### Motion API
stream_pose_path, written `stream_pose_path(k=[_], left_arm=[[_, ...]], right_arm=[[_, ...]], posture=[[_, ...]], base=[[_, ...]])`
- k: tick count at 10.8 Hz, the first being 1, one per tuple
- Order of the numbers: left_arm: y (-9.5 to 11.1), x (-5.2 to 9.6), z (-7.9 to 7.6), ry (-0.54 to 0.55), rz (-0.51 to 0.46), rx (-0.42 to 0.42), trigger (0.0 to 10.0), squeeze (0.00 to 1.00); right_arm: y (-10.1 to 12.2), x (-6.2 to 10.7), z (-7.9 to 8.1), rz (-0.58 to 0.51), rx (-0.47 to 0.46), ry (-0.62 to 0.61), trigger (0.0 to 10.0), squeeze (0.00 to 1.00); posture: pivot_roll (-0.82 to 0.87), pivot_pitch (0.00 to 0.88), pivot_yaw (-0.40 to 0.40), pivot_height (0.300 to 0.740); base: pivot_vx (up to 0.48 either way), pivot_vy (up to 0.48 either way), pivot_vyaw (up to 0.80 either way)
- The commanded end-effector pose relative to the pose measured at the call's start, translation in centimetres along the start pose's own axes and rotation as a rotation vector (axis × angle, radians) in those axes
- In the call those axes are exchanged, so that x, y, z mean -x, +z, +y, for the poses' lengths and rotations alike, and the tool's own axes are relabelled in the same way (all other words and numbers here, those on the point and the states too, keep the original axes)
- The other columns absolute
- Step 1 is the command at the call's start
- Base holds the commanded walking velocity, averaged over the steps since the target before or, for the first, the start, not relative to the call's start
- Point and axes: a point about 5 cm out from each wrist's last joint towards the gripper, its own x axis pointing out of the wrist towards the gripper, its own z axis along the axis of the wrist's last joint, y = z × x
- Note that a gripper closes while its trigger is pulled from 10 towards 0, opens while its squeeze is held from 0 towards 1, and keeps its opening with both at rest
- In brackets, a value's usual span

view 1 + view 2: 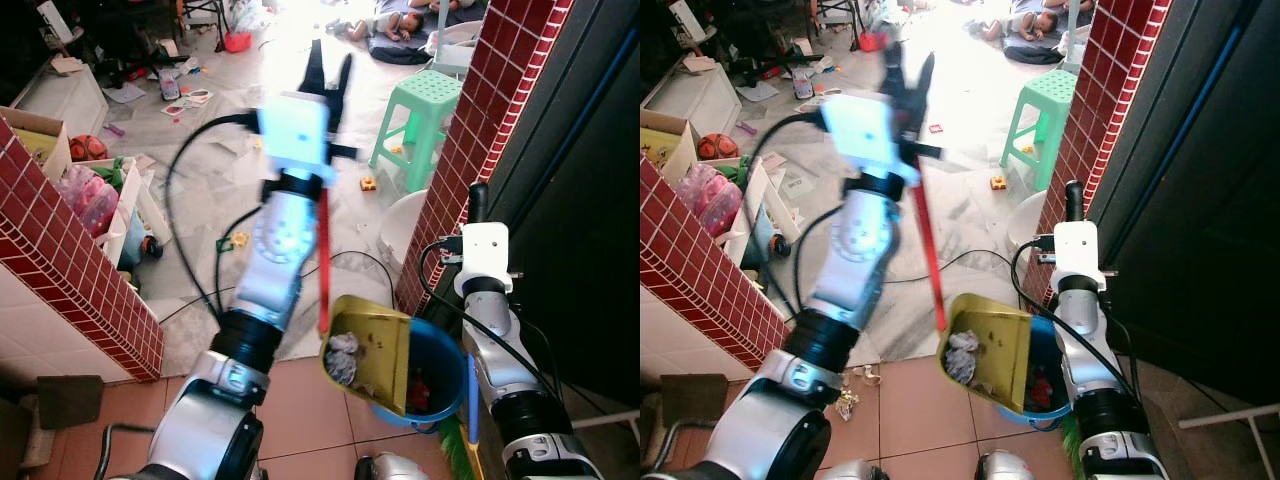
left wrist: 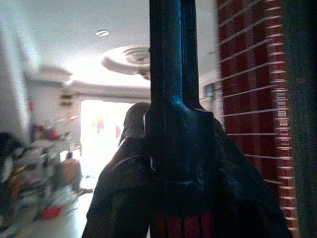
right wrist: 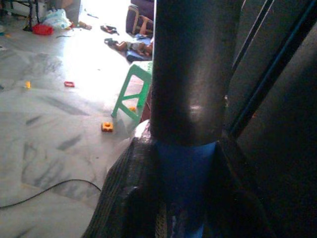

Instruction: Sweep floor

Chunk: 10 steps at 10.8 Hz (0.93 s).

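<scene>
The left gripper point(image 1: 328, 72) is raised high in front of the robot, its two black fingers clenched on the thin red handle point(image 1: 323, 262) of a yellow metal dustpan point(image 1: 372, 352). The handle runs down from the gripper to the pan, which hangs tipped over the rim of a round blue plastic bucket point(image 1: 446, 362) at the foot of a red-tiled pillar point(image 1: 492, 120). Crumpled grey-white scraps point(image 1: 343, 358) sit inside the pan, and something red lies in the bucket (too small to identify).

The right gripper point(image 1: 1073, 197) is lower, beside the pillar, grasping a dark pole with a blue section point(image 3: 190, 104); in the right wrist view the fingers close around it on both sides. Green bristles point(image 1: 452, 440) show just below the bucket, probably a broom's head.

A few bits of litter point(image 1: 854, 390) lie on the terracotta floor tiles point(image 1: 910, 420) near the robot. Farther off on the marble floor stand a green plastic stool point(image 1: 423, 112) and scattered toys, with a black cable point(image 1: 360, 258) running across.
</scene>
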Motion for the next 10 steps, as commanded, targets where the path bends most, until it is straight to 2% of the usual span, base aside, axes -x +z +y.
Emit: stream_pose_path(k=[1,2,3,4,6,8,10], left_arm=[[2.8,-1.9,-4.3,-0.138,-0.144,0.018,10.0,0.00],[3.2,-2.0,-5.3,-0.172,-0.170,0.026,10.0,0.00],[3.5,-2.1,-6.2,-0.207,-0.193,0.032,10.0,0.00],[3.8,-2.0,-7.0,-0.244,-0.217,0.038,10.0,0.00],[4.7,-1.9,-8.7,-0.330,-0.276,0.065,10.0,0.00],[6.1,-2.8,-10.4,-0.377,-0.359,0.060,10.0,0.00],[6.8,-2.2,-12.4,-0.474,-0.419,0.060,10.0,0.00]], right_arm=[[0.6,-0.3,-0.9,-0.028,0.030,-0.040,10.0,0.00],[0.8,-0.7,-1.8,-0.042,0.045,-0.083,10.0,0.00],[1.3,-1.0,-2.4,-0.062,0.020,-0.112,10.0,0.00],[2.4,-1.4,-2.7,-0.113,-0.046,-0.108,10.0,0.00],[2.8,-1.6,-2.3,-0.123,-0.076,-0.088,10.0,0.00],[2.7,-1.5,-1.7,-0.122,-0.084,-0.073,10.0,0.00],[2.8,-1.5,-1.6,-0.125,-0.102,-0.067,10.0,0.00]], posture=[[-0.08,0.000,0.055,0.740],[-0.09,0.000,0.057,0.740],[-0.09,0.000,0.060,0.740],[-0.09,0.000,0.061,0.740],[-0.09,0.000,0.057,0.740],[-0.09,0.000,0.058,0.740],[-0.10,0.000,0.062,0.740]], base=[[0.000,0.000,0.00],[0.000,0.000,0.00],[0.000,0.000,0.00],[0.000,0.000,0.00],[0.000,0.000,0.00],[0.000,0.000,0.00],[0.000,0.000,0.00]])
